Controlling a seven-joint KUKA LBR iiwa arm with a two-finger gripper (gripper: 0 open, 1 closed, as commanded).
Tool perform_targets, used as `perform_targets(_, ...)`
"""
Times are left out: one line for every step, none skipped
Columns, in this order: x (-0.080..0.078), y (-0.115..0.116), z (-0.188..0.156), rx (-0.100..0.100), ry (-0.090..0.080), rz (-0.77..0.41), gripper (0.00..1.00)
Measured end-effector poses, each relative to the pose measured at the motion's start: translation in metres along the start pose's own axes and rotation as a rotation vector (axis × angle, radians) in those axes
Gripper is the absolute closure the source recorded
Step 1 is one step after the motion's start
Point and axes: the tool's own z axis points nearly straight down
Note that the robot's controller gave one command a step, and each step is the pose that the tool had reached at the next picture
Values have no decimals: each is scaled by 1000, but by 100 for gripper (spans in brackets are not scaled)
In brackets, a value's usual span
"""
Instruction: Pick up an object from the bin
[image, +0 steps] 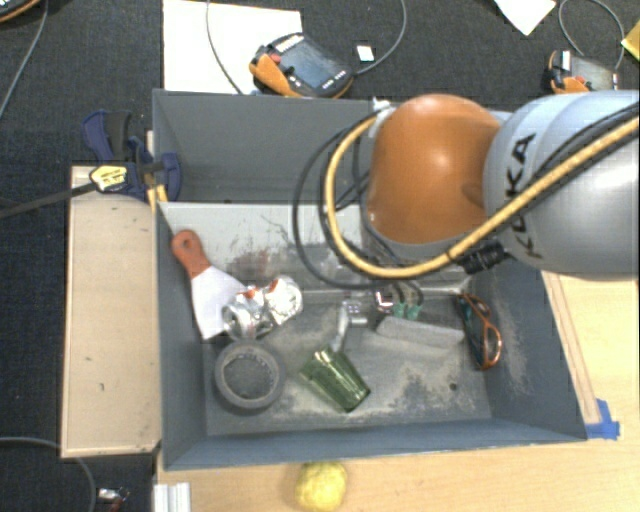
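Hovering hand (349, 322) well behind green glass block (335, 381), over bin (430, 385) back-centre; grip state: cannot tell.

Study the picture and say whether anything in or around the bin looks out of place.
One thing stands out: a yellow lumpy ball lies outside the grey bin, just beyond its near wall. Inside, a green clear container lies tipped on its side beside the grey tape roll.

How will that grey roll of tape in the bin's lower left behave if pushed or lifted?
The grey tape roll lies flat, so it would probably slide rather than roll. Its ring looks stiff, and the open middle suggests it's fairly light.
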Motion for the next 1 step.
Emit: perform_targets(-2, -1, -4, -1, -8, 6, 0)
